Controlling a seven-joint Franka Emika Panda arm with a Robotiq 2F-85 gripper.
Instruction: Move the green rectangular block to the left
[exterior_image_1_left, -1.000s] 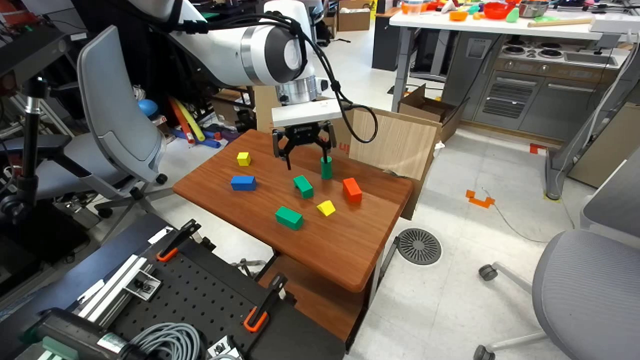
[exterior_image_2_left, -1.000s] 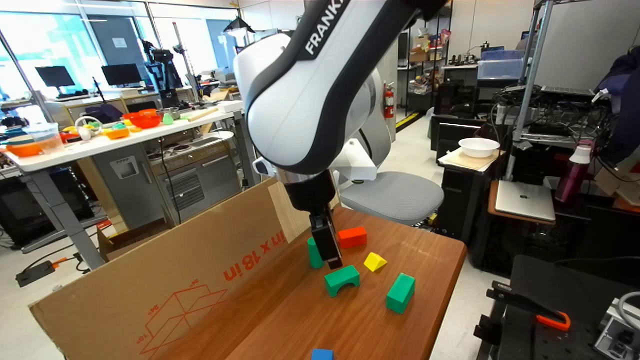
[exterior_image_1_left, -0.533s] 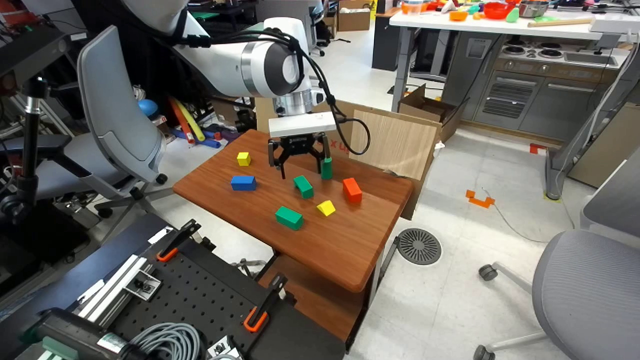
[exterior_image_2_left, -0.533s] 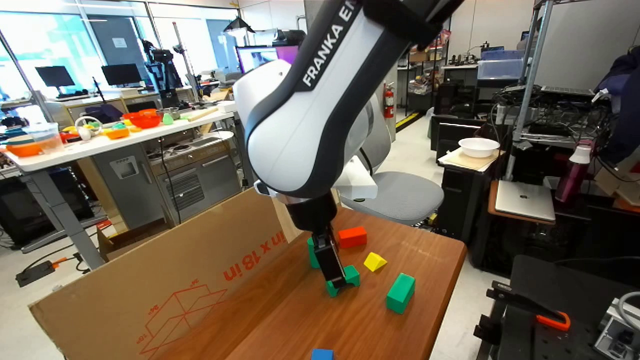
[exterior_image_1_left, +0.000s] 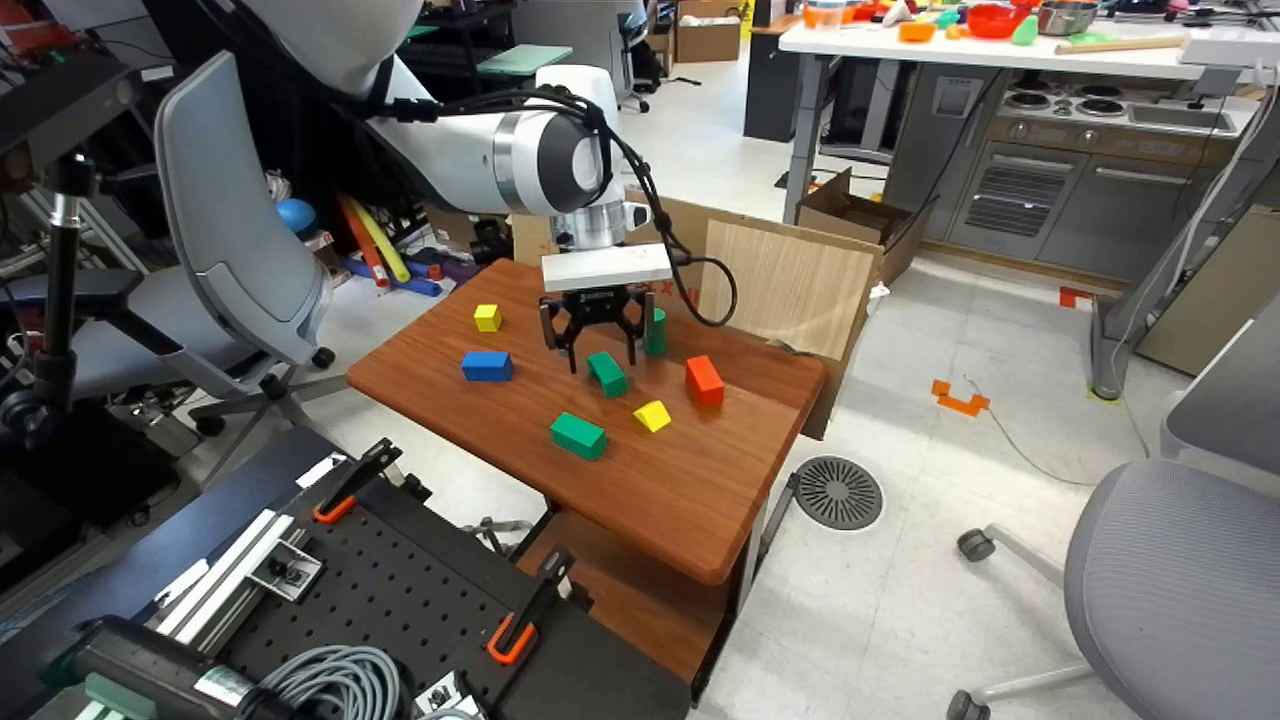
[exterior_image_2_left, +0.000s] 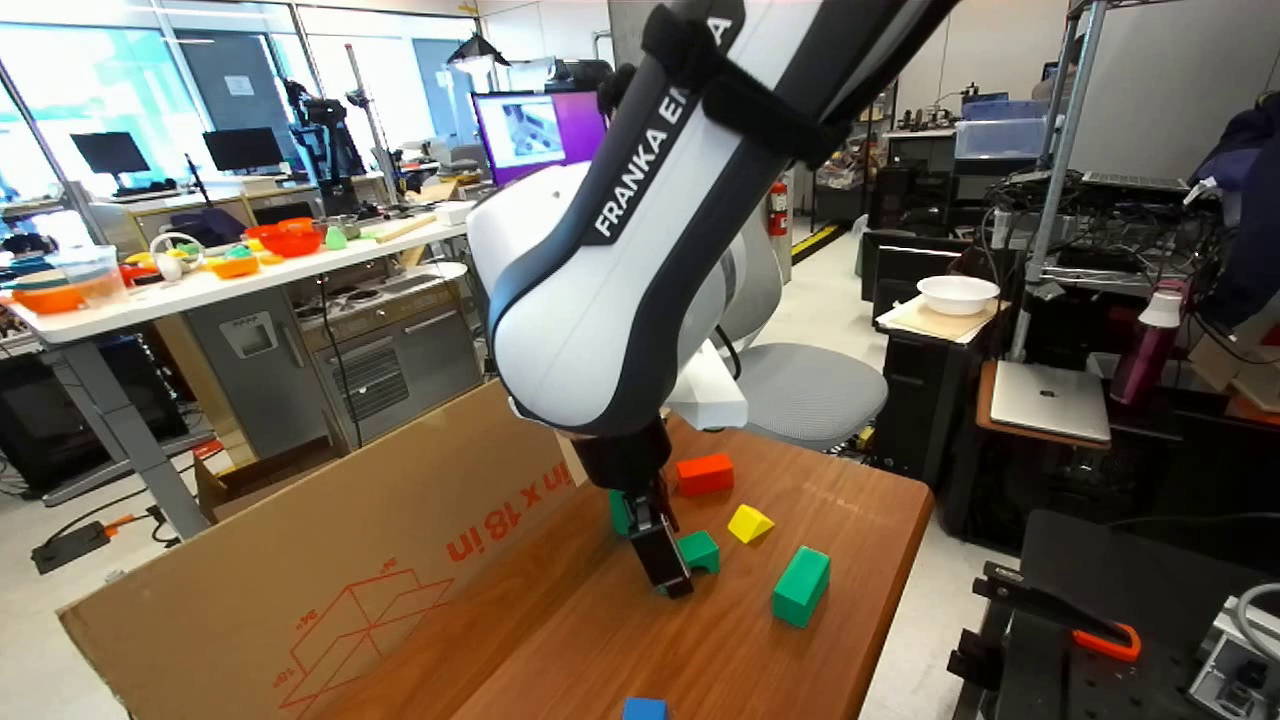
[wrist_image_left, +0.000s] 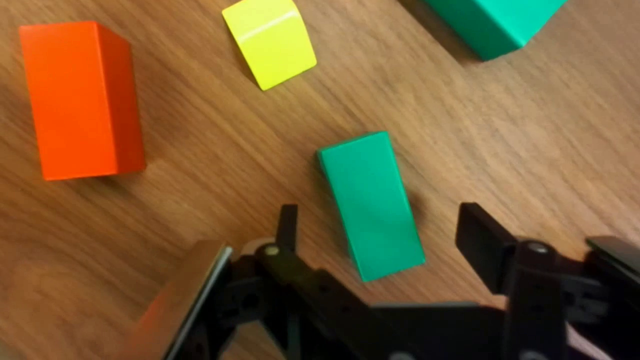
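A solid bright-green rectangular block (exterior_image_1_left: 578, 436) lies near the table's edge in both exterior views (exterior_image_2_left: 801, 587). Its corner shows at the top right of the wrist view (wrist_image_left: 505, 25). A green arched block (exterior_image_1_left: 608, 376), rectangular from above, stands farther in; it also shows in an exterior view (exterior_image_2_left: 700, 552) and the wrist view (wrist_image_left: 372, 210). My gripper (wrist_image_left: 377, 222) is open and empty, pointing down over the arched block. In the wrist view the arched block lies between the fingers with a gap on each side. In an exterior view the gripper (exterior_image_2_left: 676, 585) hides part of it.
On the wooden table are a green cylinder (exterior_image_1_left: 656, 332), an orange-red block (exterior_image_1_left: 704, 381), a yellow wedge (exterior_image_1_left: 653, 416), a blue block (exterior_image_1_left: 487, 366) and a yellow cube (exterior_image_1_left: 487, 318). A cardboard sheet (exterior_image_2_left: 400, 540) stands along one side of the table, close to the cylinder.
My gripper has come down to the green arched block and looks slightly turned, its fingers still apart. The blocks have not moved.
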